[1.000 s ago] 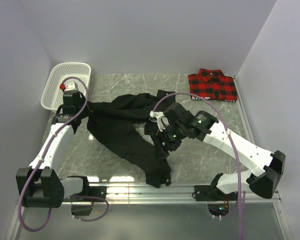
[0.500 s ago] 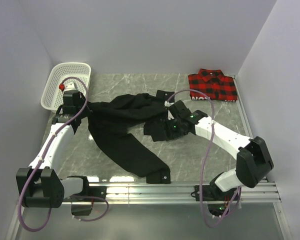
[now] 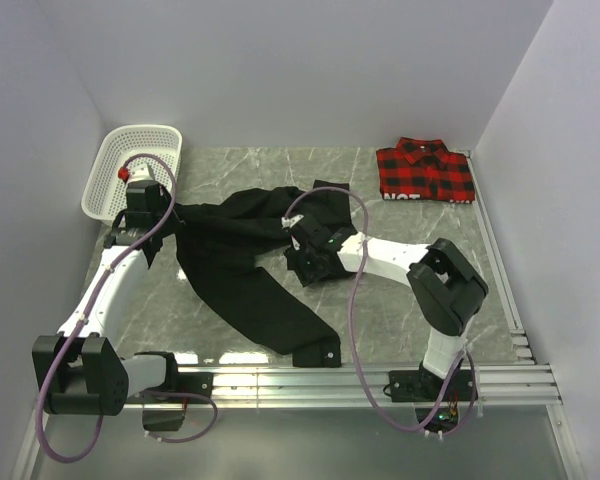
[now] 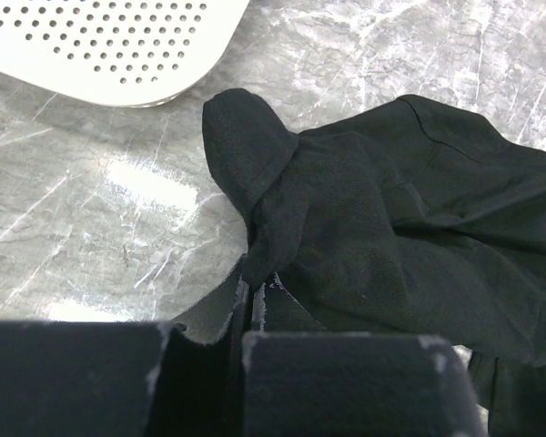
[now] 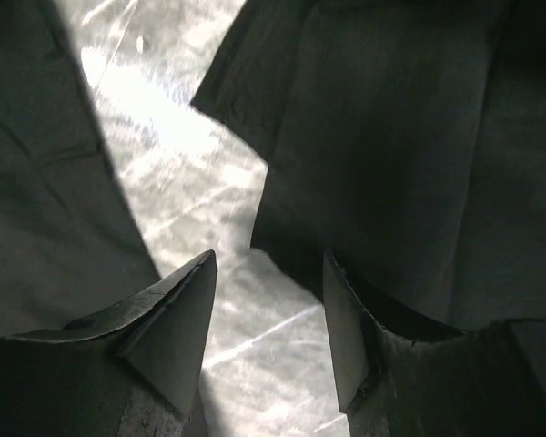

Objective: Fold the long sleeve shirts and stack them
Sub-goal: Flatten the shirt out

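Where the marble table (image 3: 410, 300) reaches its far left corner, a white mesh basket (image 3: 130, 170) sits by the wall. Just right of it and nearer, the left gripper (image 3: 170, 218) is clamped tight on the left edge of the black shirt (image 3: 242, 240). Its wrist view shows a fold of dark cloth pinched in the closed jaws. That shirt lies unfolded and rumpled across the middle of the table, with one sleeve (image 3: 280, 320) trailing toward the near edge. At the shirt's right side the right gripper (image 3: 306, 262) sits low with its jaws apart and nothing between them. Bare marble shows between its fingertips (image 5: 177, 309), and the cloth's edge lies just beyond. The plaid shirt (image 3: 425, 170) rests folded in the far right corner, well apart from the black one.
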